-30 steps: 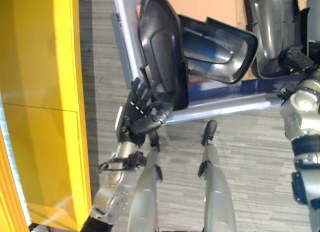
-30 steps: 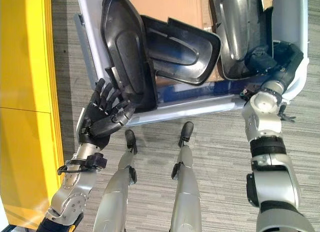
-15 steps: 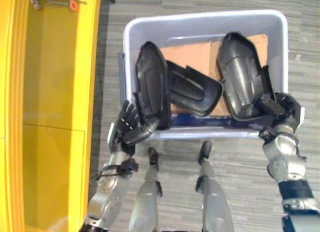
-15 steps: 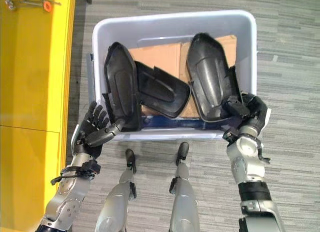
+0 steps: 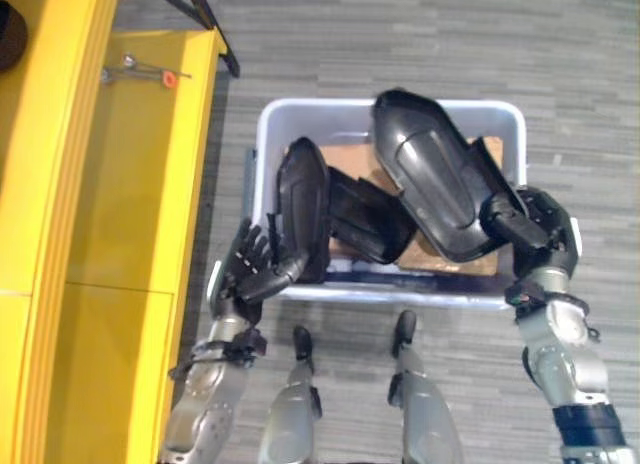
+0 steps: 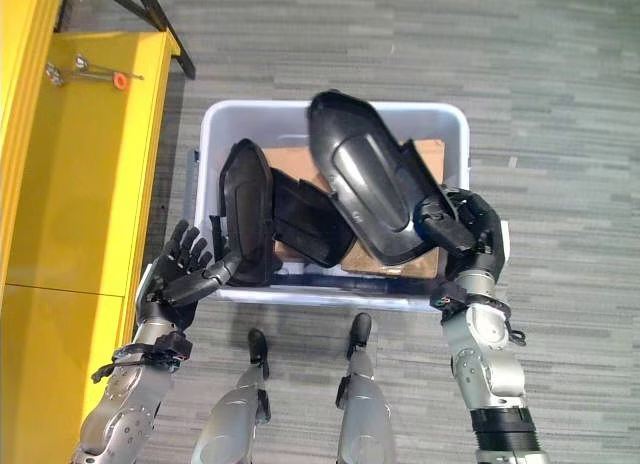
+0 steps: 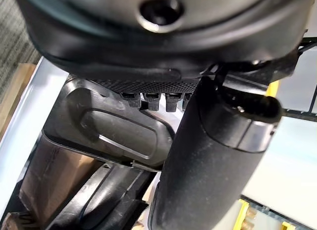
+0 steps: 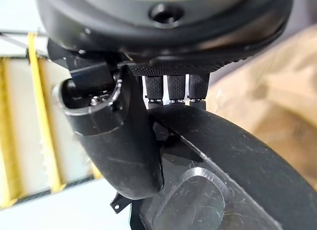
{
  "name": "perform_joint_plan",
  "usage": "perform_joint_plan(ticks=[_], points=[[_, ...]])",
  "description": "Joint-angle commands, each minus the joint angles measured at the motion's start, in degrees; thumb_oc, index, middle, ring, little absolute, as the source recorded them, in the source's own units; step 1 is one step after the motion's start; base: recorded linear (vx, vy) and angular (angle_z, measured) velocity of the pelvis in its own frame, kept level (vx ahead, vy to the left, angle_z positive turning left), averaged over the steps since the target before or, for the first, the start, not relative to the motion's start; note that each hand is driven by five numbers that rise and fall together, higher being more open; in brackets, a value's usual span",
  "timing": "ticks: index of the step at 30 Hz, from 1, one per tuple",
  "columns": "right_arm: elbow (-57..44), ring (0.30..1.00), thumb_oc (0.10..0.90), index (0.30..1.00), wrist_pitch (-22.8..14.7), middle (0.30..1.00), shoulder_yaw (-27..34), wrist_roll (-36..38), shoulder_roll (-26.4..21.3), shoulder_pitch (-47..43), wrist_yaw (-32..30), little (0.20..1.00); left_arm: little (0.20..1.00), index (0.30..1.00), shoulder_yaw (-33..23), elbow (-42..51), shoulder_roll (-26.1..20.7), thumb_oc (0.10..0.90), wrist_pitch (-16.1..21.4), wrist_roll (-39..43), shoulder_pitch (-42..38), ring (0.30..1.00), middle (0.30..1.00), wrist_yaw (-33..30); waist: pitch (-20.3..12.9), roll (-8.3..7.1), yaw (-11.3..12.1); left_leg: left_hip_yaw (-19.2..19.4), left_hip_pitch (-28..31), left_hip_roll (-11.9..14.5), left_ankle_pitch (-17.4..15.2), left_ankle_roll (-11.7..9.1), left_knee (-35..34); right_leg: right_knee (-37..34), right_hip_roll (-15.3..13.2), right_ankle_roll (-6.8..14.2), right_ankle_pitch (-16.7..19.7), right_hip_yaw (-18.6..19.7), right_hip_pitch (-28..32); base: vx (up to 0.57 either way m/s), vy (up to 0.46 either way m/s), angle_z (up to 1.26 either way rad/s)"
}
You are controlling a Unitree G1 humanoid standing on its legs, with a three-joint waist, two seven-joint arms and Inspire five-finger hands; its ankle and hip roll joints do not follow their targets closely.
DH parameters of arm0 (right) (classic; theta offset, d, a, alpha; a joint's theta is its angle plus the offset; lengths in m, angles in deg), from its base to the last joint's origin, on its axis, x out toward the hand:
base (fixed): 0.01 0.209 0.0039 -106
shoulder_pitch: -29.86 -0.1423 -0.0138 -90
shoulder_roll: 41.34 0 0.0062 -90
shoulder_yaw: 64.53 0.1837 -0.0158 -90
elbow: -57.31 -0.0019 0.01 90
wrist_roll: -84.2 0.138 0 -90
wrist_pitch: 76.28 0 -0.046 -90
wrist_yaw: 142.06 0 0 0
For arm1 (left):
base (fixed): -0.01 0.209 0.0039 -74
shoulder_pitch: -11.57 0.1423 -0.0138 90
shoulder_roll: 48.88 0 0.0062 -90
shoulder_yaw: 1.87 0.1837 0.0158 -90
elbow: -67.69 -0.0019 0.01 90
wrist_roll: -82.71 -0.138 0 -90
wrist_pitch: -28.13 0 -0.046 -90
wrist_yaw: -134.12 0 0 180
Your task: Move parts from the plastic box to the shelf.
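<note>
The right hand [image 6: 468,229] pinches a big black part [image 6: 365,179] and holds it tilted above the plastic box [image 6: 225,134]. The left hand [image 6: 180,274] spreads its fingers wide at the box's 8 o'clock corner, touching a second black part [image 6: 247,219] standing inside. The yellow shelf [image 6: 70,184] is at 9 o'clock.

A: so what moved? the right hand [image 6: 470,229] has lifted its black part [image 6: 365,174] up and tilted it left, over the plastic box [image 6: 440,119].

B: yep, and the left hand [image 6: 180,274] rose a little beside the upright part [image 6: 245,219].
</note>
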Motion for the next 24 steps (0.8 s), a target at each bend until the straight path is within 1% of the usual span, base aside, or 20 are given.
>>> perform_joint_plan(ticks=[1, 4, 5, 6, 11, 14, 18, 21, 24], points=[[-3.8, 0.300, 0.400, 0.300, -4.6, 0.300, 2.9, 2.6, -0.3, -0.4, 3.3, 0.300, 1.000, 1.000, -2.4, 2.3, -1.7, 0.900, 2.6, 0.8, 1.7, 1.000, 1.000, 3.8, -10.0, -2.54, 0.1, -0.7, 2.6, 0.1, -1.5, -1.2, -0.4, 2.1, -3.7, 5.6, -8.0, -1.2, 6.1, 0.06, -0.006, 0.04], [-5.2, 0.300, 0.400, 0.300, -3.7, 0.300, 4.3, 2.9, 1.3, 3.5, 4.8, 0.300, 1.000, 1.000, -3.8, 1.4, -0.2, 0.900, 1.7, 0.3, 3.4, 1.000, 1.000, 4.5, -12.4, -2.54, -0.5, -0.6, 4.3, 0.4, -2.0, -1.1, -0.4, 1.1, -3.2, 5.7, -8.1, -1.1, 8.0, 0.07, -0.013, 0.06], [-5.2, 0.300, 0.400, 0.300, -3.6, 0.300, 4.3, 2.9, 1.3, 3.6, 4.8, 0.300, 1.000, 1.000, -3.8, 1.4, -0.2, 0.900, 1.7, 0.3, 3.5, 1.000, 1.000, 4.6, -12.4, -2.54, -0.5, -0.6, 4.3, 0.4, -2.0, -1.1, -0.4, 1.1, -3.2, 5.7, -8.1, -1.1, 8.1, 0.07, -0.038, -0.02], [-5.7, 0.300, 0.400, 0.300, -2.9, 0.300, 4.4, 3.2, 2.4, 6.1, 5.9, 0.300, 1.000, 1.000, -4.4, 0.8, 0.8, 0.900, 1.3, -0.1, 4.9, 1.000, 1.000, 5.2, -13.9, -2.63, -0.9, -0.2, 5.6, 0.6, -2.4, -1.0, -0.4, 0.7, -2.8, 5.6, -8.3, -1.0, 9.3, 0.05, -0.030, -0.05], [-7.1, 0.300, 0.400, 0.300, -1.4, 0.300, 3.0, 3.5, 4.8, 10.4, 8.0, 0.300, 1.000, 1.000, -5.6, 0.2, 2.6, 0.900, 0.8, -0.9, 7.3, 1.000, 1.000, 5.7, -16.3, -2.36, -1.3, 0.4, 8.0, 1.2, -3.0, -0.9, -0.4, 1.2, -2.1, 5.4, -9.4, -0.5, 11.3, 0.04, -0.026, -0.07], [-7.7, 0.300, 0.400, 0.300, -0.5, 0.300, 1.7, 3.9, 5.9, 12.3, 9.1, 0.300, 1.000, 1.000, -6.3, -0.3, 3.6, 0.900, 0.6, -1.4, 8.1, 1.000, 1.000, 5.6, -17.1, -2.16, -1.6, 0.6, 9.1, 1.7, -3.2, -0.8, -0.4, 2.7, -1.8, 5.1, -10.6, -0.2, 11.7, 0.01, -0.031, -0.08], [-8.0, 0.300, 0.400, 0.300, 0.5, 0.300, -0.4, 4.5, 6.7, 13.3, 10.2, 0.300, 1.000, 1.000, -6.9, -0.6, 4.0, 0.900, 0.7, -2.2, 9.0, 1.000, 1.000, 5.5, -17.4, -1.58, -1.7, 0.9, 10.9, 2.8, -3.2, -0.7, -0.4, 7.3, -1.1, 4.3, -13.3, 0.5, 11.6, -0.01, -0.043, -0.07], [-7.9, 0.300, 0.400, 0.300, 1.1, 0.300, -2.4, 5.3, 6.8, 13.3, 10.9, 0.300, 1.000, 1.000, -7.1, -1.1, 4.3, 0.900, 0.7, -2.8, 9.3, 1.000, 1.000, 5.3, -17.3, -1.22, -1.7, 0.8, 12.0, 4.0, -2.7, -1.1, -0.4, 9.4, 0.0, 3.6, -15.2, 0.9, 11.8, -0.03, -0.081, -0.06], [-7.5, 0.300, 0.400, 0.300, 1.2, 0.300, -4.5, 6.4, 6.1, 11.9, 11.1, 0.300, 1.000, 1.000, -7.1, -1.3, 4.7, 0.900, 0.9, -2.4, 9.6, 1.000, 1.000, 5.1, -17.3, -1.20, -1.0, 0.6, 12.5, 5.5, -1.6, -1.5, 0.5, 9.8, 1.7, 2.6, -16.3, 1.4, 12.2, -0.05, -0.114, -0.01]])
